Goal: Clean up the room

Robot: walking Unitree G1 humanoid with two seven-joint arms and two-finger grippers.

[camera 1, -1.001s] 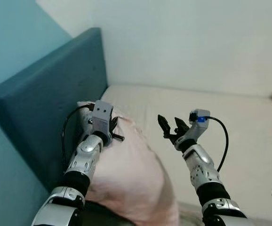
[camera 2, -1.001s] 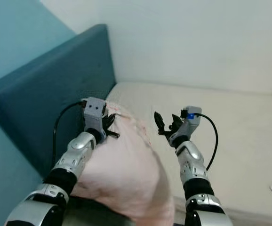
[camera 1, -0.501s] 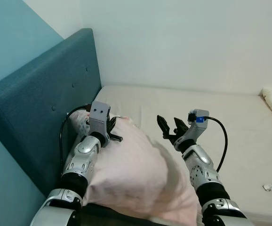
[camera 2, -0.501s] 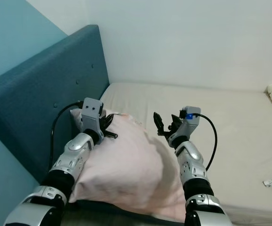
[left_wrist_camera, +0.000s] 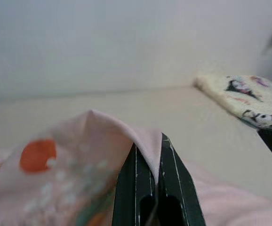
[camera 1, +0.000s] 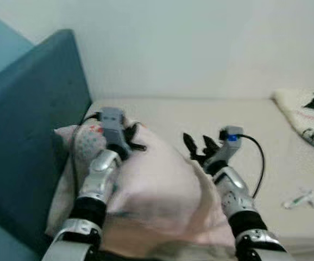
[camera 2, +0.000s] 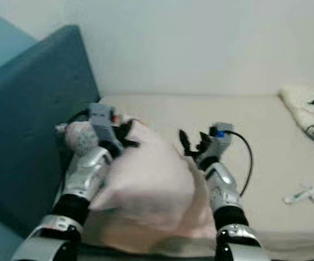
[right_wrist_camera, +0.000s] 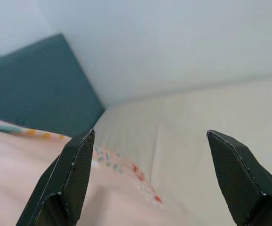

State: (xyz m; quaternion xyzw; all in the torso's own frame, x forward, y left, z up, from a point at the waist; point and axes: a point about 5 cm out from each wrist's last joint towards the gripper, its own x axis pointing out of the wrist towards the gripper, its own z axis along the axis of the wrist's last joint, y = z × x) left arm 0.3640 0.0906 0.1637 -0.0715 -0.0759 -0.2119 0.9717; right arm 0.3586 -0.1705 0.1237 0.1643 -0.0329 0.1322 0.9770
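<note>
Our left gripper (left_wrist_camera: 157, 188) pinches the pink pillow (camera 1: 157, 190) on the bed (camera 1: 244, 125); our right gripper (right_wrist_camera: 155, 179) hangs spread

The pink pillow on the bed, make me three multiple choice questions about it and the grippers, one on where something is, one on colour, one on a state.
1. Where does the pink pillow lie?
A. against the headboard end of the mattress
B. on the floor
C. on the patterned blanket

2. What colour is the headboard?
A. red
B. dark teal
C. white

3. How is the right gripper?
A. shut on the pillow
B. open, holding nothing
C. shut on the small tube

Answers: 1 A, the pillow rests beside the headboard. 2 B, the padded panel is dark teal. 3 B, its fingers stand wide apart in the right wrist view, while the left gripper pinches the pillow's fabric.
</note>
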